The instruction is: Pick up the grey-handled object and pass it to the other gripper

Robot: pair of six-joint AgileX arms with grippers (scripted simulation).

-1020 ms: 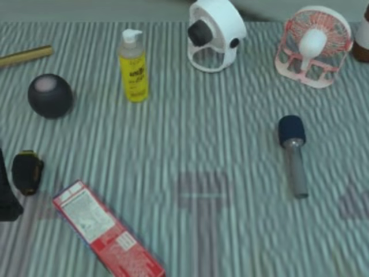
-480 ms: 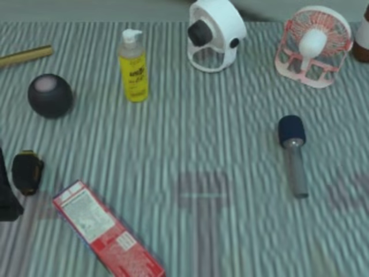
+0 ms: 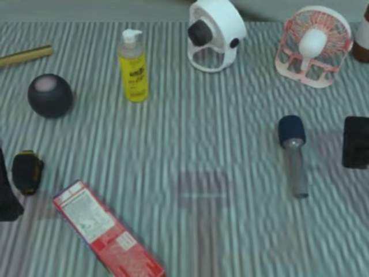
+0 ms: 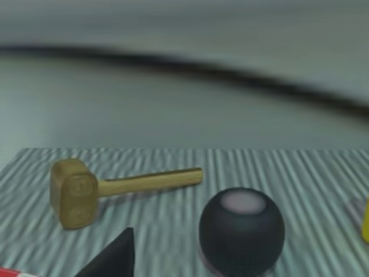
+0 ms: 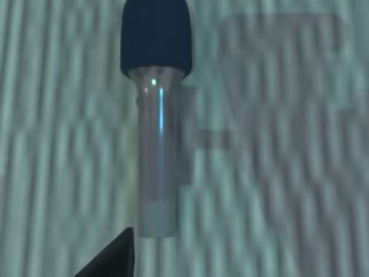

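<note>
The grey-handled object [image 3: 294,156] lies flat on the striped cloth at the right, its navy head toward the far edge and its pale handle toward the near edge. My right gripper [image 3: 356,142] hangs just to its right, apart from it. In the right wrist view the object [image 5: 155,144] fills the middle, and the right gripper [image 5: 167,271] shows one black fingertip [image 5: 118,257] beside the handle's end, nothing held, so it reads as open. The other gripper, my left one [image 3: 26,172], is parked at the left edge, open and empty.
A white fan [image 3: 214,34], a pink fan [image 3: 314,46] and a yellow bottle [image 3: 133,66] stand along the back. A dark grey ball [image 3: 50,96] and a wooden hammer [image 3: 26,55] sit at the left. A red box [image 3: 106,236] lies near the front left.
My right arm has come into the top view from the right edge, its shadow sliding left toward the grey-handled object. Nothing on the table has moved.
</note>
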